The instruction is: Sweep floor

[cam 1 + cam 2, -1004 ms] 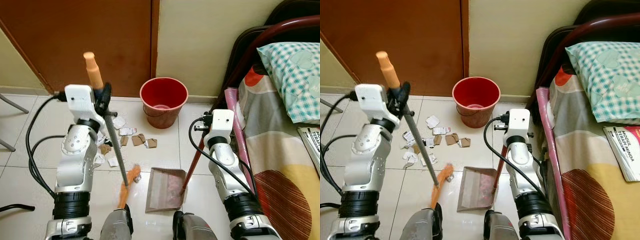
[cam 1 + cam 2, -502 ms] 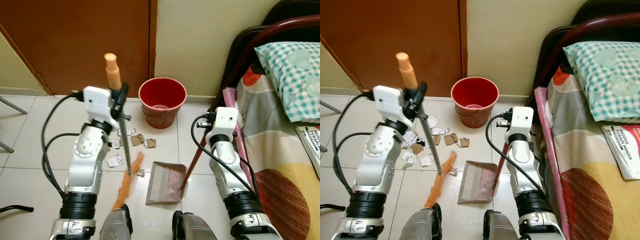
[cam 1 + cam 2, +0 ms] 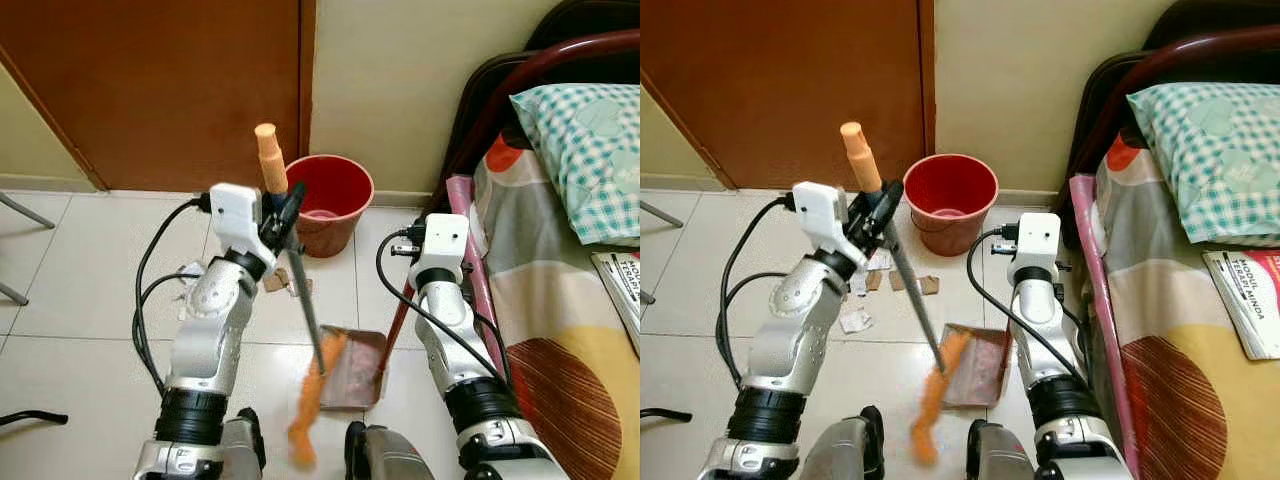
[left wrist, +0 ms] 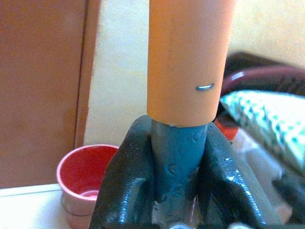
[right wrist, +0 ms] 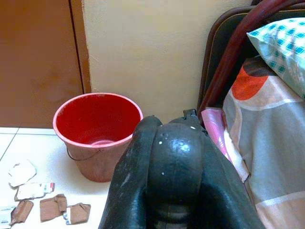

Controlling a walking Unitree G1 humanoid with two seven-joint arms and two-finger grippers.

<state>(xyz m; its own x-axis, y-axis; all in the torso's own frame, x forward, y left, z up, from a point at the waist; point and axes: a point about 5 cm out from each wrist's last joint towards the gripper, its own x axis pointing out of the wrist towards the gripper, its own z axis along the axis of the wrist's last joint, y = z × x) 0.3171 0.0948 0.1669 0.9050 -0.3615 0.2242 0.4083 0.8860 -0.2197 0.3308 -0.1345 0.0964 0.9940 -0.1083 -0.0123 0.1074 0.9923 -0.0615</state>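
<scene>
Nearest to me, the orange bristle head of the broom (image 3: 312, 400) is blurred and lies across the near lip of the flat brown dustpan (image 3: 352, 357), which sits on the white tiled floor (image 3: 80, 300) between my two arms. My left hand (image 3: 283, 215) is clamped round the grey shaft of the broom just below its orange grip, which the left wrist view shows plainly, the fingers (image 4: 121, 181) pressed against the shaft on either side. My right hand (image 5: 174, 162) is closed on the thin red handle of the dustpan (image 3: 393, 325), holding the pan in place beside the bed with the patterned sheet (image 3: 560, 300). Beyond the pan, a scatter of torn brown and white paper scraps (image 3: 875, 290) lies on the tiles near my left arm, not yet in the pan. Farther still stands the round red plastic bucket (image 3: 325, 195), against the cream wall next to the brown wooden door (image 3: 160, 80). My worry is that the bristles could shove the pan backwards or flick what it holds out again, and a wide swing of the long shaft might knock the bucket.
</scene>
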